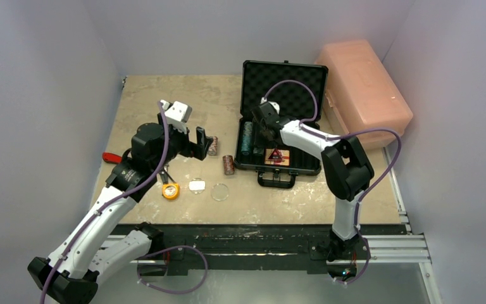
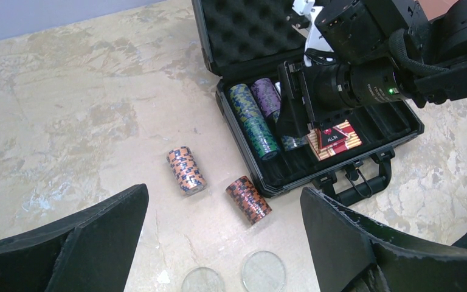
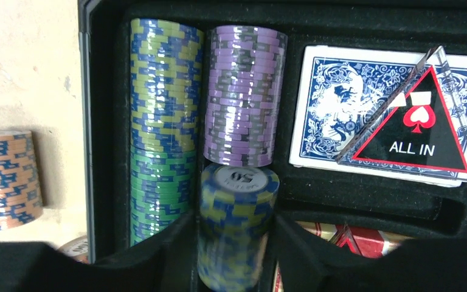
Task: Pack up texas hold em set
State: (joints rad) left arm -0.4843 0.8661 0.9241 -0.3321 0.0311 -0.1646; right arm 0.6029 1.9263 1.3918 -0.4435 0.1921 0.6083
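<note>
Right fingers [image 3: 316,261] grip a blue stack [image 3: 237,225] between them, inside the case [image 3: 106,121]. Left fingers [image 2: 79,243] stand wide apart, empty; brown stacks [image 2: 248,199] lie on the bench [image 2: 67,109] well below them.

Plain grey walls [image 1: 38,76] around a mottled beige tabletop [image 1: 164,95] (metal rail [image 1: 392,247] along its near edge)

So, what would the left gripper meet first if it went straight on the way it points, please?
Most likely the right arm's gripper over the open case; the left gripper points nearly level, high above the chip stacks, though depth is unclear.
</note>
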